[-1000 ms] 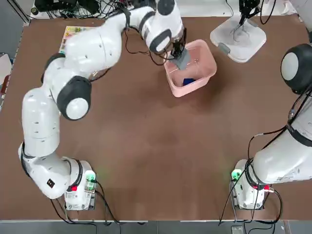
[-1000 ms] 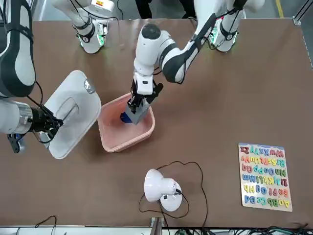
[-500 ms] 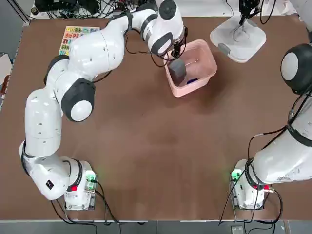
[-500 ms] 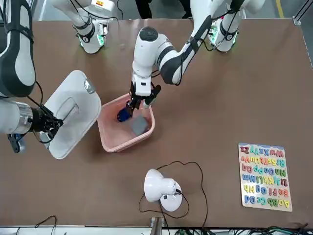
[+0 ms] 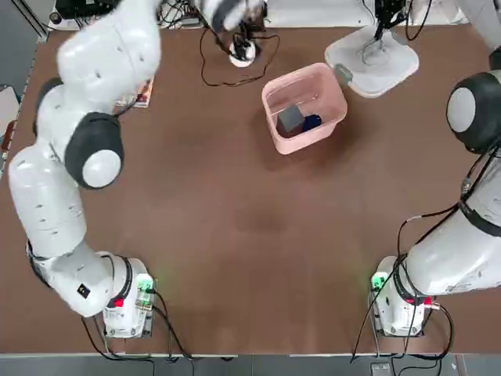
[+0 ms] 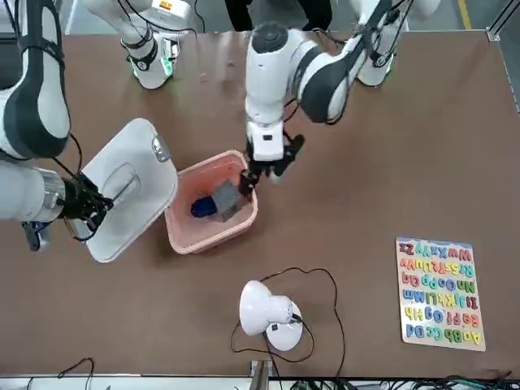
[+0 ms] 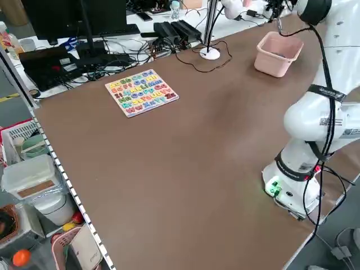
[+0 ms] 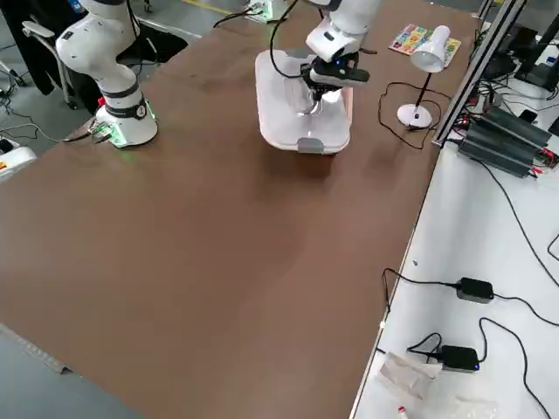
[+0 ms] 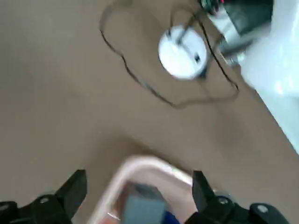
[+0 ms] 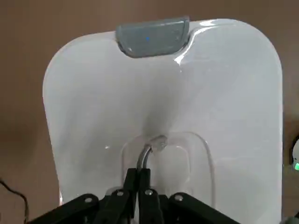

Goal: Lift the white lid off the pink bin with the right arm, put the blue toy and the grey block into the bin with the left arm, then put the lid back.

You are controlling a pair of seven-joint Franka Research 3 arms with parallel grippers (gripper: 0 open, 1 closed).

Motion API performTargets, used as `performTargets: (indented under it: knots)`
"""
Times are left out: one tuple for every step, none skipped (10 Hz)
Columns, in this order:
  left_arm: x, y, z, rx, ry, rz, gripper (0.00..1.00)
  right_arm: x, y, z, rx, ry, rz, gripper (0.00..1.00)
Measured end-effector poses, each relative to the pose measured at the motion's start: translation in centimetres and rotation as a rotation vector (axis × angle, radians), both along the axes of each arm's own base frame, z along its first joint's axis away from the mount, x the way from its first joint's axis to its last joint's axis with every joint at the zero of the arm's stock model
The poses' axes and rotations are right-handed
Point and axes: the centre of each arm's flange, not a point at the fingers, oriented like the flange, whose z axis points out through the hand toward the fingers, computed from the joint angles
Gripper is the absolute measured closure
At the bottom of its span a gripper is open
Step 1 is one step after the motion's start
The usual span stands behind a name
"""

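The pink bin (image 5: 335,110) stands uncovered at the far middle of the table. Inside it the grey block (image 5: 291,118) lies beside the blue toy (image 5: 312,122), both also visible in the front view, block (image 6: 226,201) and toy (image 6: 201,209). My left gripper (image 6: 262,175) hangs open and empty just above the bin's rim (image 9: 140,163) on the robot's left side. My right gripper (image 10: 140,184) is shut on the recessed handle of the white lid (image 10: 224,107). The lid (image 6: 138,175) is held tilted beside the bin on the robot's right.
A white desk lamp (image 6: 266,313) with a round base (image 5: 242,52) and a trailing cable stands behind the bin. An alphabet puzzle board (image 6: 438,293) lies far left on the table. The lid's grey clip (image 10: 152,34) points away from the wrist.
The left gripper let go of the grey block, which now rests in the bin by the blue toy, then rose and drew back. The lid shifted slightly toward the bin.
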Motion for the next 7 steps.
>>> performTargets:
  knots:
    - [1.3,4.4,2.0,0.055,0.060,-0.064,0.00,0.0,1.8,0.1,-0.007,-0.011,-0.027,0.94]
    - [2.4,9.0,3.6,0.091,0.131,-0.140,0.00,-0.1,3.3,0.1,-0.012,-0.013,-0.049,0.94]
    - [3.5,13.7,4.9,0.111,0.187,-0.209,0.00,-0.3,5.1,0.1,-0.015,-0.019,-0.067,0.94]
    - [4.5,18.3,5.9,0.129,0.219,-0.271,0.00,-0.5,7.2,-0.1,-0.017,-0.026,-0.071,0.94]
    - [5.2,22.8,6.5,0.135,0.240,-0.329,0.00,-0.7,9.5,-0.5,-0.020,-0.035,-0.077,0.94]
    - [5.4,26.4,6.9,0.136,0.254,-0.372,0.00,-0.9,11.5,-1.5,-0.023,-0.044,-0.081,0.94]
    - [5.2,29.6,7.0,0.142,0.270,-0.431,0.00,-1.1,13.2,-3.1,-0.026,-0.049,-0.085,0.94]
